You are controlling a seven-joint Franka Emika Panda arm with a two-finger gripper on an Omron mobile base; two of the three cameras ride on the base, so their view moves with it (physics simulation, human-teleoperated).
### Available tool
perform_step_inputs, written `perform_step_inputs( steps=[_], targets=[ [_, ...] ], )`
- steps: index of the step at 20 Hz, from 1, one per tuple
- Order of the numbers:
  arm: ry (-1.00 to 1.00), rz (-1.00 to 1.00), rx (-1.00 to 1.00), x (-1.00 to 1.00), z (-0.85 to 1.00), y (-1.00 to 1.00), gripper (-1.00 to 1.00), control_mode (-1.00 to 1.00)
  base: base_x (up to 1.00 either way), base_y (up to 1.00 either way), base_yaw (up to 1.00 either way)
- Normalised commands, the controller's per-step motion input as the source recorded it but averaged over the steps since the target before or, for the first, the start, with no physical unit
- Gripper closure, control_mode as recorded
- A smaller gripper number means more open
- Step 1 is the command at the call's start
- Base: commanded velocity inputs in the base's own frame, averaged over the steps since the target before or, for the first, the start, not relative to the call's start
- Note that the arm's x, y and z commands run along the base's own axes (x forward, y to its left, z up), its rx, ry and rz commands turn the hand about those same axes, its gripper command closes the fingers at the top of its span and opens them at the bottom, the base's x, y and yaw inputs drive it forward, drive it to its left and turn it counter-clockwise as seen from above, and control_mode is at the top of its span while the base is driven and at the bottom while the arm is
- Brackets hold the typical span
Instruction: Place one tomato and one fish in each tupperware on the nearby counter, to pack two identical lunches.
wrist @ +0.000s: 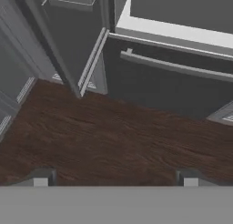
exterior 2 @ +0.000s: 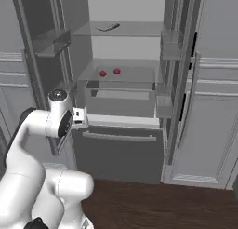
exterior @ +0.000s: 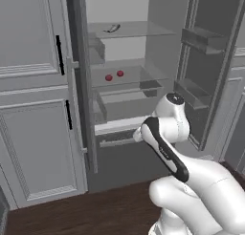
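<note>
Two red tomatoes (exterior: 108, 78) (exterior: 120, 73) lie side by side on the middle shelf of an open fridge; from the right base they are the tomatoes (exterior 2: 102, 73) (exterior 2: 116, 71). A slim dark-backed fish (exterior: 112, 28) (exterior 2: 108, 27) rests on the top shelf. My gripper (wrist: 115, 180) is open with nothing between its fingertips (wrist: 41, 178). It points down at the wooden floor in front of the fridge's bottom drawer, well below the tomato shelf. The tupperware and the counter are out of view.
Both fridge doors (exterior: 210, 76) (exterior 2: 42, 70) stand open to either side, with bins on them. The bottom drawer's handle (wrist: 177, 66) runs across just ahead of the hand. Grey panelled cabinets (exterior: 33, 110) flank the fridge on the left. Dark wood floor (wrist: 113, 136) lies below.
</note>
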Motion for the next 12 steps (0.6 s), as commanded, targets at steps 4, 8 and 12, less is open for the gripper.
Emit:
perform_step_inputs(
  steps=[4,8,12],
  targets=[
    [0.00,0.00,0.00,0.00,0.00,0.00,-1.00,1.00,1.00,0.37,-0.15],
    [0.00,0.00,0.00,0.00,0.00,0.00,-1.00,1.00,1.00,-0.21,-0.07],
    [0.00,0.00,0.00,0.00,0.00,0.00,-1.00,1.00,1.00,-0.28,-0.19]
  ],
)
